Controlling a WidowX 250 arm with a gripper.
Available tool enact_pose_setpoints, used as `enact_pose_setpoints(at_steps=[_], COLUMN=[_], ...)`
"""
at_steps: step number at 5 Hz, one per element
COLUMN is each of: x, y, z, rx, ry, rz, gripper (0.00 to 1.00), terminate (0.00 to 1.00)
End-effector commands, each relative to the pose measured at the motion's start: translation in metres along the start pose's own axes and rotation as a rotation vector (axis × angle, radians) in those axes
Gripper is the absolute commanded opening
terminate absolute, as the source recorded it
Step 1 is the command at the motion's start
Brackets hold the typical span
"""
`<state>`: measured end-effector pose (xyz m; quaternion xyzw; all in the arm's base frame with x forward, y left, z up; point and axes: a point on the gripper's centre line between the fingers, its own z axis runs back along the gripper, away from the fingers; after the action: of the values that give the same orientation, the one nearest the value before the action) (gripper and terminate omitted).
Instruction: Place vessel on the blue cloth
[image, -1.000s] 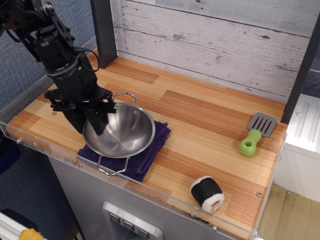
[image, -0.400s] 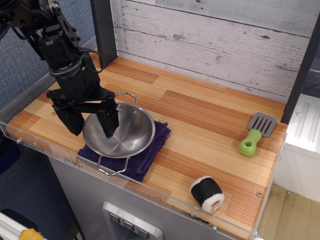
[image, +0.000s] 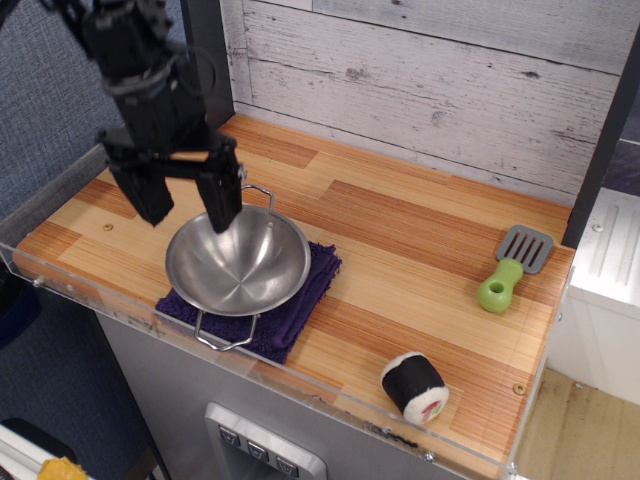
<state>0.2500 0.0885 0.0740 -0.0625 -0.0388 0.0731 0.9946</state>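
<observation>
The vessel (image: 240, 264) is a shiny steel bowl with two wire loop handles. It rests on the blue cloth (image: 300, 310), a dark purple-blue towel at the front left of the wooden counter. My gripper (image: 186, 208) hangs open above the bowl's left rim, one finger (image: 223, 196) over the bowl and the other outside it to the left. It holds nothing and is clear of the bowl.
A green-handled grey spatula (image: 513, 267) lies at the right. A sushi roll toy (image: 414, 387) sits near the front edge. A dark post (image: 207, 60) stands behind my arm. The counter (image: 400, 240) has a transparent rim in front.
My gripper has let go of the bowl's left rim and risen straight up, open. The bowl stays on the cloth.
</observation>
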Motion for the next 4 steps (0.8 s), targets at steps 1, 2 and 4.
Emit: enact_pose_setpoints(at_steps=[1, 2, 4], x=[0.016, 0.025, 0.032], y=[-0.012, -0.019, -0.028], z=[0.053, 0.072, 0.077], rx=[0.048, 0.059, 0.046], ry=[-0.089, -0.147, -0.167], rz=[-0.042, -0.077, -0.133], gripper=[1.0, 1.0, 1.0], terminate=[0.0, 0.0, 0.0])
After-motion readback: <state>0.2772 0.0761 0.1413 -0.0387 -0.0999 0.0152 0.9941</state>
